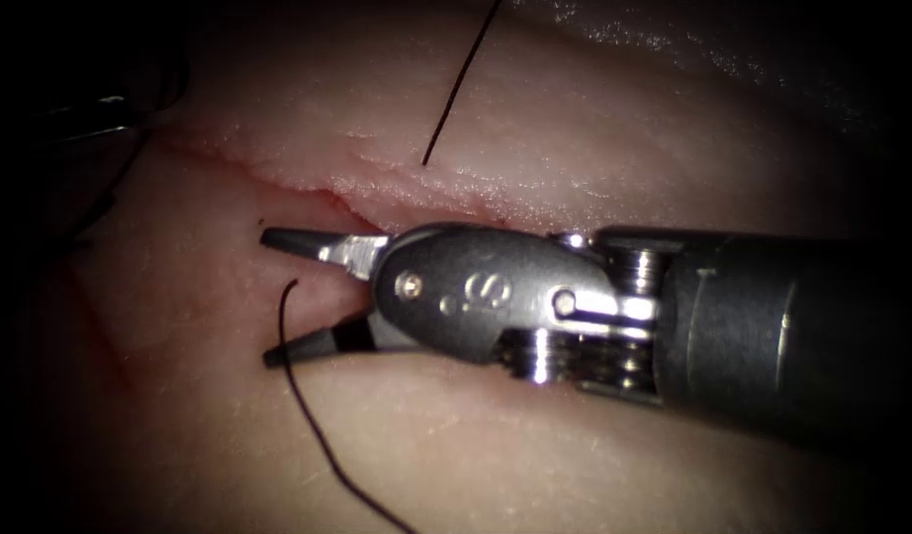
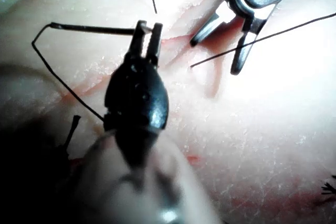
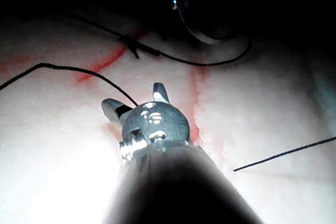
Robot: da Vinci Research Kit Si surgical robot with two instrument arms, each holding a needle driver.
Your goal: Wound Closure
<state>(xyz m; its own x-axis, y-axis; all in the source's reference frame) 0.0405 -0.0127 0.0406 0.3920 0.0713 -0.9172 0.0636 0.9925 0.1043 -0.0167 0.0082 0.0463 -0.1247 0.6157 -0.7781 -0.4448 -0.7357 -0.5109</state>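
The right tool [image 1: 278, 297] is held wide open over the tissue [image 1: 575, 119], below the cut [image 1: 308, 183], gripping nothing, a thread [image 1: 308, 425] end lying between its jaws. The left tool [image 2: 148, 35] is seen nearly closed beside thread, though a grip cannot be confirmed. Thread handling is judged in hand; the needle cannot be made out with certainty.

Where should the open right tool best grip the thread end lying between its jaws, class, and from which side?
Probably just behind the thread end, coming from the right: the right tool already straddles it with jaws open, and the strand crosses the gap roughly upright, square to both jaws.
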